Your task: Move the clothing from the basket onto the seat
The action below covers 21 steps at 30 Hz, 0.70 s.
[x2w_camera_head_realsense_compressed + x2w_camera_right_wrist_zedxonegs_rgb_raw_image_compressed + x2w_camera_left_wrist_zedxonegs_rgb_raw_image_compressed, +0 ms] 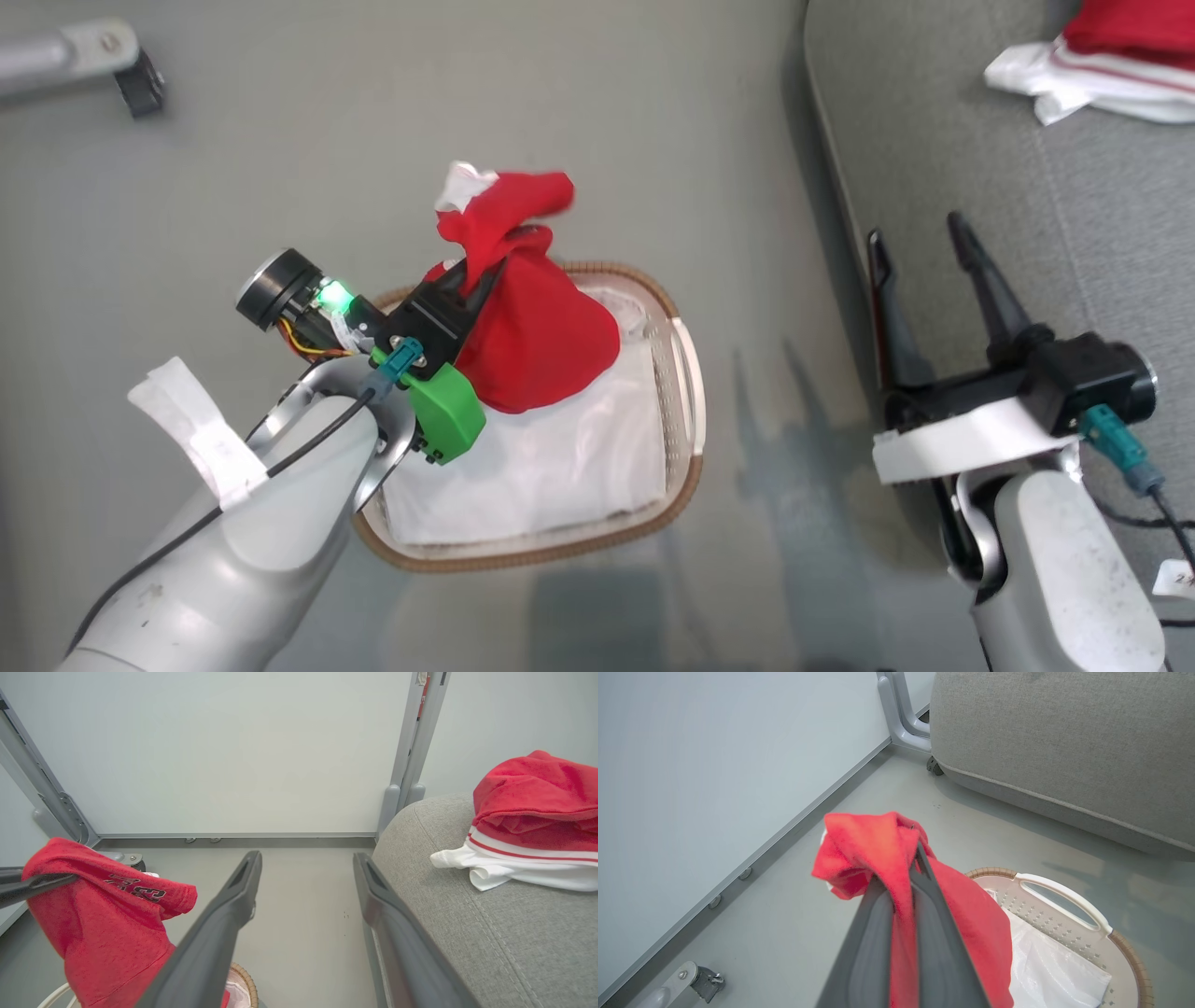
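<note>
Hanging from the left end effector (476, 280), the red jersey (537, 336) is bunched into a loose bundle over the far end of the basket (689, 411). The two dark fingers are pinched together on a fold near the cloth's top. A tuft of red with a scrap of white sticks out past their tips. In the right wrist view, black-and-white printed lettering shows on the draped upper fold. Whether the bundle's lower end touches the basket's contents I cannot tell.

The basket is oval, white and perforated, with a brown woven rim and white handles. It stands on the grey floor (280, 159), near the seat's side but apart from it. A white liner (532, 476) lies mostly flat inside and covers its bottom.

The seat (934, 131) is a large grey upholstered cushion with a rounded edge and a seam running along it. On it, well back from that edge, lies the second garment (1111, 56), red with white sleeves and red-striped trim, heaped with one white sleeve spread toward the edge.

The right end effector (915, 229) hangs with its fingers spread wide and nothing between them. It is just beside the seat's rounded edge, with its right finger over the upholstery.

A grey metal frame leg with a caster (112, 61) stands on the floor at the far left.
</note>
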Available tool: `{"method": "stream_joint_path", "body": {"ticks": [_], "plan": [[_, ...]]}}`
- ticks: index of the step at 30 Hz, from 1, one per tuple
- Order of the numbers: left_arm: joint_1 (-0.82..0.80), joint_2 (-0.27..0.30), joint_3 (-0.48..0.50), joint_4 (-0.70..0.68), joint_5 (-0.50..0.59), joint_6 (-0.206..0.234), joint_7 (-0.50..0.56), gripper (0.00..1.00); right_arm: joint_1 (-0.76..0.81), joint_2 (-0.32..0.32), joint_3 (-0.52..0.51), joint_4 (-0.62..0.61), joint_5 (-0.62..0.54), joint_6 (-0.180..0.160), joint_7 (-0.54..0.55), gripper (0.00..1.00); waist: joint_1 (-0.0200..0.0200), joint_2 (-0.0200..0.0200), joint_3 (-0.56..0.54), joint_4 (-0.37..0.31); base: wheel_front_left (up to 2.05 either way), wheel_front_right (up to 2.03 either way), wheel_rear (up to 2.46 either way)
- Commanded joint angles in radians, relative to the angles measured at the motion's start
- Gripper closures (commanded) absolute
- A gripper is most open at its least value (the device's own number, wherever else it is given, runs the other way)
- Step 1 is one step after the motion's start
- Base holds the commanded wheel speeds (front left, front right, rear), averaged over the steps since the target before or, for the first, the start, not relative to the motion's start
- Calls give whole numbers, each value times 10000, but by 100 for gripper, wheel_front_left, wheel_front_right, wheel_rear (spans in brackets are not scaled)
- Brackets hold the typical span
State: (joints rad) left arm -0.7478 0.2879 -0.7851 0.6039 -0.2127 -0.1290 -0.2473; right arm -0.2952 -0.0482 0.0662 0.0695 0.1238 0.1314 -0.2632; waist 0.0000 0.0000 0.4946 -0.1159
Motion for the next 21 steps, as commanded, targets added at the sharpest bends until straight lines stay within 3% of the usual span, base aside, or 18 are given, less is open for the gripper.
{"method": "stream_joint_path", "body": {"ticks": [1, 10, 17, 21], "plan": [[86, 172, -178, -207, -199, -19, 84, 100, 267, -41, 47, 110, -32, -14, -24, 0, 0, 0, -1694, 171, 0, 0, 0], [-673, 1236, -816, -2020, -1875, -18, 1140, 100, 775, -40, 859, 491, 169, -14, -24, 0, 0, 0, -3215, 27, 0, 0, 0], [-1513, 2051, -705, -2645, -2371, -2, 1564, 100, 816, -38, 1359, 658, 103, -14, -24, 0, 0, 0, -3734, -155, 0, 0, 0], [-1840, 2196, -560, -2798, -2527, -2, 1631, 100, 703, -38, 1583, 771, -24, -14, -24, 0, 0, 0, -4017, -223, 0, 0, 0]]}}
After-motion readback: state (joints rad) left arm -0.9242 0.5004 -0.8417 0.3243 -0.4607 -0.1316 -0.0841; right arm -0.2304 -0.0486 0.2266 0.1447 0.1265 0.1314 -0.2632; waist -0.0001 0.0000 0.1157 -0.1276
